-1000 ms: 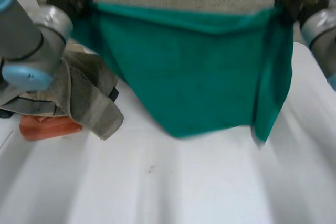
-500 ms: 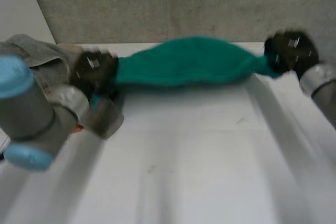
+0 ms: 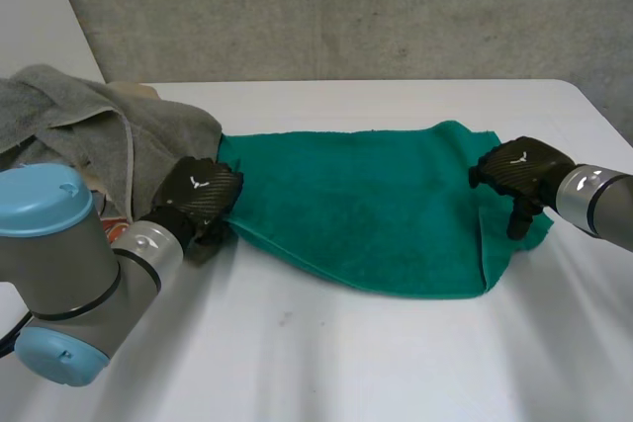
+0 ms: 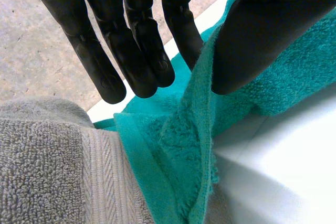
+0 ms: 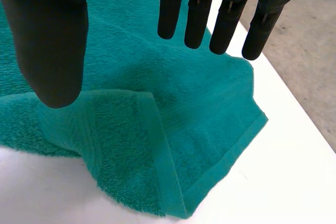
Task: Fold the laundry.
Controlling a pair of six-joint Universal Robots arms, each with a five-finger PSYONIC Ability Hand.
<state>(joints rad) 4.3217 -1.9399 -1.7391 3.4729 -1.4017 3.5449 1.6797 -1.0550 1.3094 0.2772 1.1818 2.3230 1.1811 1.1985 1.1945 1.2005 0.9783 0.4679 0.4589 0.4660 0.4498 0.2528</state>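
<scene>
Robot hands [image 3: 198, 195] [image 3: 519, 170] lower, towel [image 3: 366, 205] seemingly flat

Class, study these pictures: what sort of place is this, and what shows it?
Probably a robot lab, not a home: a white table before a bare concrete wall, and robot arms at a green towel.

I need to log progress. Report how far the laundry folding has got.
Done: the green terry towel lies spread on the white table. In hand: the left hand pinches its edge beside the heap of grey towels; the right hand hovers open over the other end, where a corner is flipped over. Left: no proper fold is made yet, and the grey heap waits unfolded.
</scene>
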